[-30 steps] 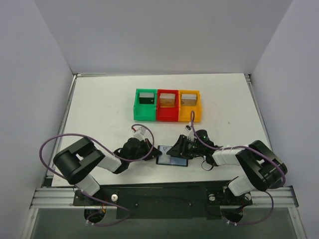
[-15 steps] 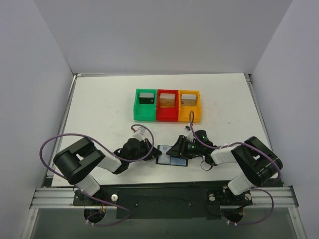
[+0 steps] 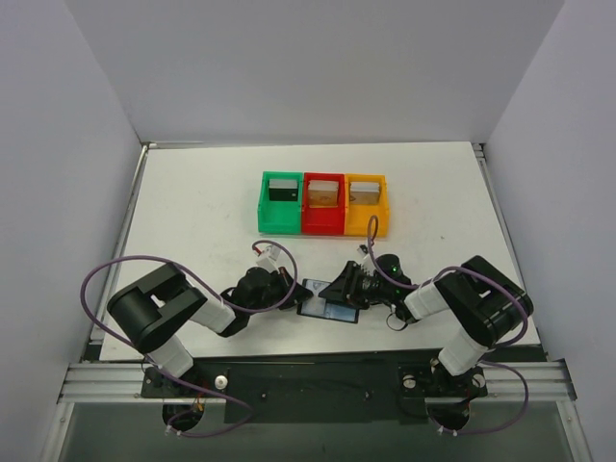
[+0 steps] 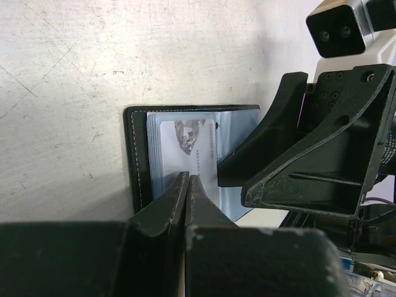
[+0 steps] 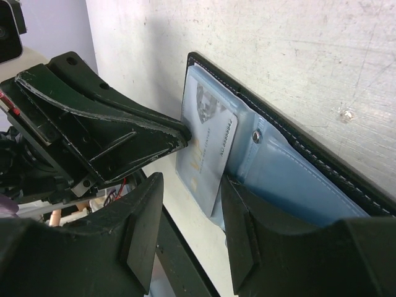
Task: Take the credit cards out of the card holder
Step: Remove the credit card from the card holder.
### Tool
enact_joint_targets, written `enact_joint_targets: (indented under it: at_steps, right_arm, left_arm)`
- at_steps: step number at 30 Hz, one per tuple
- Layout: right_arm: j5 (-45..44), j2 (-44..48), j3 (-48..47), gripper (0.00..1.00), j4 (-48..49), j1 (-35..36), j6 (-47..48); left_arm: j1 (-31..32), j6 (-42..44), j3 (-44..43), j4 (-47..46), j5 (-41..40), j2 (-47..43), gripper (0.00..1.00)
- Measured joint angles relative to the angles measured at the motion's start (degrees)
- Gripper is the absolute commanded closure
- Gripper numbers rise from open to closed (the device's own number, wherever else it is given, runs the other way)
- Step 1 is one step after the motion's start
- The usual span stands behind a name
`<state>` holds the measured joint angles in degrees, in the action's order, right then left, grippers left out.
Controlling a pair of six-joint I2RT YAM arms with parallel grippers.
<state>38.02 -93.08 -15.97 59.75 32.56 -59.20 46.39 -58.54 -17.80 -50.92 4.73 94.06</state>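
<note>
From above, I see the small flat black folding card holder [image 3: 332,310] lying open on the white table [image 3: 192,212], its long axis running 9 to 3. The left gripper [image 3: 292,294] sits at its 9 o'clock end and the right gripper [image 3: 345,291] over its 3 o'clock half.

On the left wrist, closed empty jaws press on the pale plastic credit cards [image 4: 185,139].

On the right wrist, parted jaws straddle the top card's end. The cards lie at 9 o'clock, pointing at 6.

Scuffed white table [image 3: 192,212]. Bears the open card holder [image 3: 330,308] flat, right between the tips of the left gripper [image 4: 187,179] and the right gripper [image 5: 192,185]. Well beyond both, carries a touching row: green bin [image 3: 280,224], red bin [image 3: 323,226], orange bin [image 3: 367,226].
</note>
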Motion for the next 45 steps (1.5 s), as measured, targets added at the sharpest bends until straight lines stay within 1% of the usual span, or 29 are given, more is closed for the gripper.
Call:
enact_joint_targets:
  at_steps: [13,15,17,19,22,25,30,33,38,42,45]
  right_arm:
    - [0.5,-0.5,0.7,0.62,3.8,-1.1,-3.0]
    - [0.7,-1.3,0.7,0.62,4.7,-1.3,-3.6]
    - [0.9,-1.8,0.7,0.62,5.0,-1.4,-3.8]
    - [1.0,-2.1,0.7,0.62,5.2,-1.4,-3.8]
    - [1.2,-2.1,0.7,0.62,5.2,-1.4,-3.7]
    - [1.3,-2.1,0.7,0.62,5.1,-1.4,-3.4]
    - [1.4,-2.3,0.6,0.62,5.1,-1.4,-2.9]
    - [1.5,-2.4,0.6,0.62,4.8,-1.4,-2.4]
    - [1.5,-2.5,0.3,0.62,4.0,-1.4,-1.5]
    - [1.9,-3.2,-0.2,0.62,3.7,-1.4,-0.9]
    - [2.3,-3.5,-0.4,0.61,3.7,-1.4,-0.9]
  left_arm:
    - [0.0,-0.8,0.1,-1.4,-0.2,0.7,1.00]
    - [0.0,-0.8,0.1,-1.4,-0.2,0.7,0.94]
    - [0.0,-0.9,0.3,-1.7,-0.2,0.7,0.83]
    - [0.1,-1.1,0.8,-2.1,-0.2,0.5,0.77]
    - [0.2,-1.3,1.2,-1.7,-0.2,-0.5,0.73]
    - [0.4,-1.2,1.3,0.4,-0.2,-2.4,0.70]
    - [0.4,-0.7,1.4,5.9,-0.4,-6.2,0.69]
    - [0.3,-0.4,1.6,8.8,-0.8,-8.5,0.66]
    - [-0.3,0.5,2.4,14.5,-1.9,-14.3,0.63]
    - [-0.4,1.1,2.4,18.1,-2.9,-19.0,0.62]
    - [-0.4,2.0,2.2,21.1,-3.2,-20.6,0.62]
